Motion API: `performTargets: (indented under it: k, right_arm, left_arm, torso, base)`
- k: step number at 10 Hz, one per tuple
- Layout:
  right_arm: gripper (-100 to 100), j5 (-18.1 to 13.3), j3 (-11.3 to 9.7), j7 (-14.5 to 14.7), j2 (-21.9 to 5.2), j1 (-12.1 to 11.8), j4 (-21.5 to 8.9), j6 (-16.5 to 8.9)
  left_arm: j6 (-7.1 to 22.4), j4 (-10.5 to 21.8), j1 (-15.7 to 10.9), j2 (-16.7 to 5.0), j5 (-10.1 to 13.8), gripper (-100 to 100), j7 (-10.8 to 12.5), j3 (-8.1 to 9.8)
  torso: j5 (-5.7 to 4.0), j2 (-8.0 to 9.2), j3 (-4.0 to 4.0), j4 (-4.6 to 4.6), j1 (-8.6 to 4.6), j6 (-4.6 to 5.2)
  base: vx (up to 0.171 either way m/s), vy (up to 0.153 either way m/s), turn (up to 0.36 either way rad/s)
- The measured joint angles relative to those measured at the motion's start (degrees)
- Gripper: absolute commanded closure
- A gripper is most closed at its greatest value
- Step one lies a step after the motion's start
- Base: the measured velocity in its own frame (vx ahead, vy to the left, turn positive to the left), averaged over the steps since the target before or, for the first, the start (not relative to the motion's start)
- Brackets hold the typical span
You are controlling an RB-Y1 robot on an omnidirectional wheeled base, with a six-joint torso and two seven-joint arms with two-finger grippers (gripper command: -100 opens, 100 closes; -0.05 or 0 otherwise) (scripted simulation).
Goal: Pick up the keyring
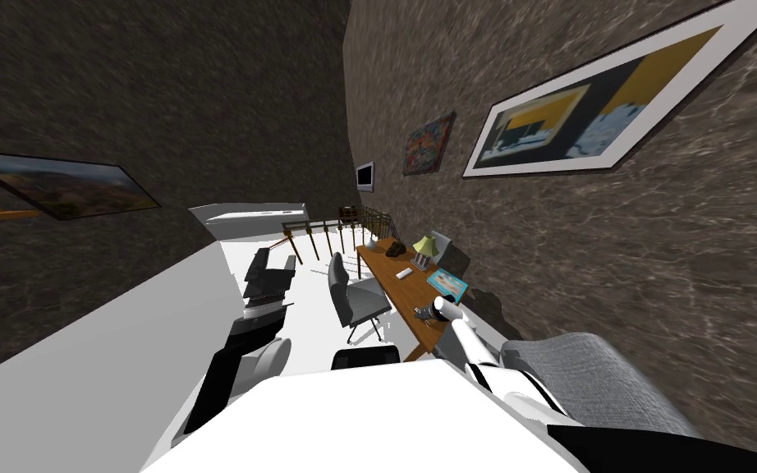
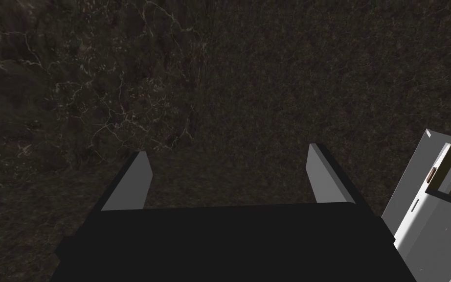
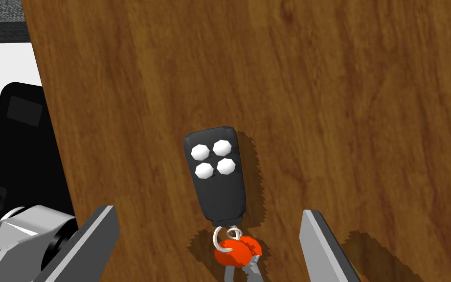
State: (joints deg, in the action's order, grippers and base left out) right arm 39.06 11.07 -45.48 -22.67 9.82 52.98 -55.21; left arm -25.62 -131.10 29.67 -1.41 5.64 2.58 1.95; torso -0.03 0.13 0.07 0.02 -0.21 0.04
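Observation:
The keyring (image 3: 218,186) lies flat on the brown wooden desk (image 3: 317,98): a black fob with four white buttons, a metal ring, an orange tag and grey keys. My right gripper (image 3: 210,247) hangs open just above it, with the orange tag and ring between the fingers and the fob just beyond the tips. In the head view the right arm reaches over the near end of the desk (image 1: 406,289), and the keyring (image 1: 428,315) is a small dark speck by the hand. My left gripper (image 2: 229,176) is open and holds nothing.
A grey office chair (image 1: 355,297) stands at the desk's left side. On the desk sit a small lamp (image 1: 424,250), a blue book (image 1: 447,284), a dark lump (image 1: 395,247) and a white item (image 1: 405,273). A grey armchair (image 1: 598,386) is near right. The desk edge (image 3: 48,117) runs close to the left finger.

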Motion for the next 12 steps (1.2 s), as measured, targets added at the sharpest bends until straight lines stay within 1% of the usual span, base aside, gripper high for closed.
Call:
performTargets:
  k: [1,2,3,7,10,11,12]
  right_arm:
    - [0,0.05,0.04,0.01,-0.04,0.02,-0.13,-0.18]
    - [-100,0.05,0.04,0.01,-0.04,0.01,-0.12,-0.16]
    - [-100,-0.31,0.20,-0.10,0.32,0.43,-1.05,0.39]
    - [-100,-2.04,0.86,-0.55,2.01,3.44,-6.95,4.09]
    - [-100,-3.06,1.29,-0.78,3.03,5.14,-10.39,6.31]
    - [100,-3.10,1.30,-0.79,3.06,5.20,-10.52,6.47]
    - [100,-3.10,1.30,-0.79,3.06,5.19,-10.51,6.46]
  left_arm:
    - [0.00,0.00,0.00,0.00,0.00,0,0.00,0.00]
    - [0.00,0.00,0.00,0.00,0.00,0,0.00,0.00]
    - [0.00,0.00,0.00,0.00,0.00,0,0.00,-0.01]
    - [0.00,0.00,0.00,0.00,0.00,0,0.00,0.00]
    - [0.00,0.00,0.00,0.00,0.00,0,0.00,0.00]
    - [0.00,0.00,0.00,0.00,0.00,0,0.00,0.00]
    - [0.00,0.00,0.00,0.00,0.00,0,0.00,0.00]
  torso:
    - [0.01,-0.03,-0.01,0.00,0.10,-0.01]
    - [0.03,-0.07,-0.04,-0.01,0.17,-0.01]
    - [0.02,-0.05,-0.03,-0.01,0.13,-0.04]
    - [0.00,0.01,0.01,0.01,0.00,-0.02]
    - [0.02,-0.02,-0.01,0.00,0.09,-0.01]
    - [0.03,-0.06,-0.03,-0.01,0.14,0.00]
    - [0.04,-0.09,-0.04,-0.01,0.18,0.00]
  base:
    - [0.000,0.000,0.000]
    - [-0.016,-0.026,0.104]
    - [-0.031,-0.046,0.084]
    - [-0.032,-0.052,0.071]
    - [-0.019,-0.026,0.043]
    - [0.000,0.000,0.000]
    - [0.000,0.000,0.000]
